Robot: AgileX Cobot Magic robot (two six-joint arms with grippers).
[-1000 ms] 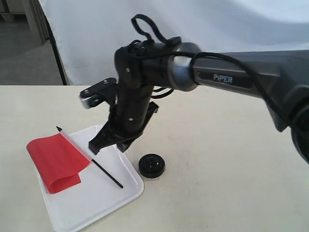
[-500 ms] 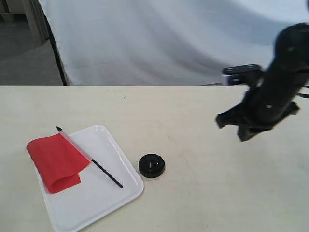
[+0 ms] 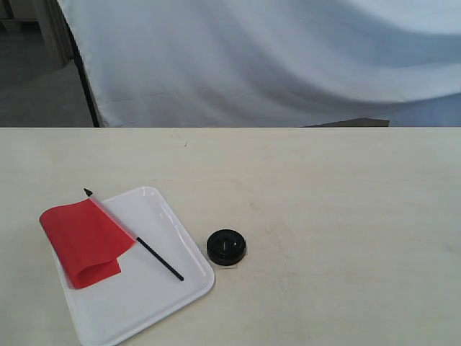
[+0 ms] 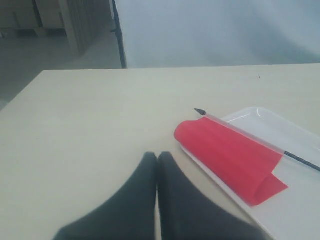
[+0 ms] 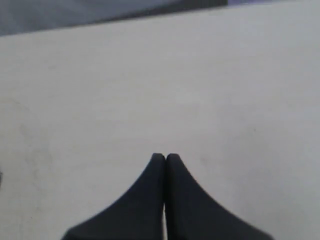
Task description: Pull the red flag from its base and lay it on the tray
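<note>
One red flag (image 3: 83, 241) lies flat on the white tray (image 3: 155, 303) near the left front corner of the tabletop (image 3: 346, 216), its cloth folded at one end and spilling over the tray's left rim, its black pole slanting across the tray. The round black base (image 3: 226, 246) stands just beside the tray's right rim, apart from the flag. The left gripper (image 4: 157, 156), raised well back from the cloth, and the right gripper (image 5: 165, 156) both have jaws pressed together, holding nothing.

Soft, even light covers the table (image 3: 346, 216); shadows are faint, a thin one hugging the base (image 3: 226, 246). The tray (image 4: 252, 112) shows mild glare on its rim. In the wrist views the left gripper (image 4: 157, 156) and right gripper (image 5: 165, 156) are blurred; the right view is soft throughout.
</note>
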